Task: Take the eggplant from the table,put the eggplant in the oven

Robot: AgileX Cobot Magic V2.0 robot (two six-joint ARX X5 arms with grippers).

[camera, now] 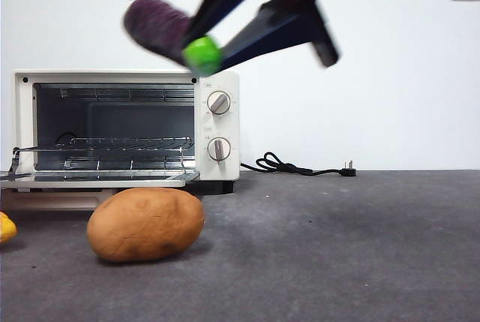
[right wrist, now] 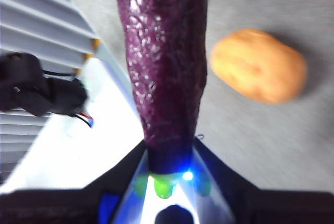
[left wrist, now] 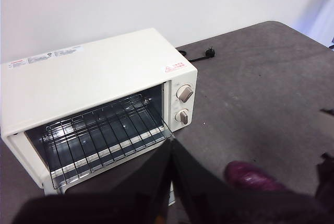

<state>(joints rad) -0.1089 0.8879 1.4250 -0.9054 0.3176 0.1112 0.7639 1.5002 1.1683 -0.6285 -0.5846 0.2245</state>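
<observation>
Far left on the table (camera: 360, 262), the oven (camera: 217, 82) sits with its door down and 2 knobs showing, potato (camera: 146, 224) right in front. In front of the oven, the right gripper (camera: 214, 48) is clamped on the eggplant (camera: 157, 28) at its green cap, up in the air. Left gripper (left wrist: 172, 182) hangs near the oven, its jaws shut.

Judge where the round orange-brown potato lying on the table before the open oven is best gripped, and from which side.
Probably from above, across the narrow middle of the round orange-brown potato. It lies on its long side on the dark grey table, so the jaws would span its shorter width. The right gripper is busy: it holds the purple eggplant in front of the cream-white oven.
</observation>
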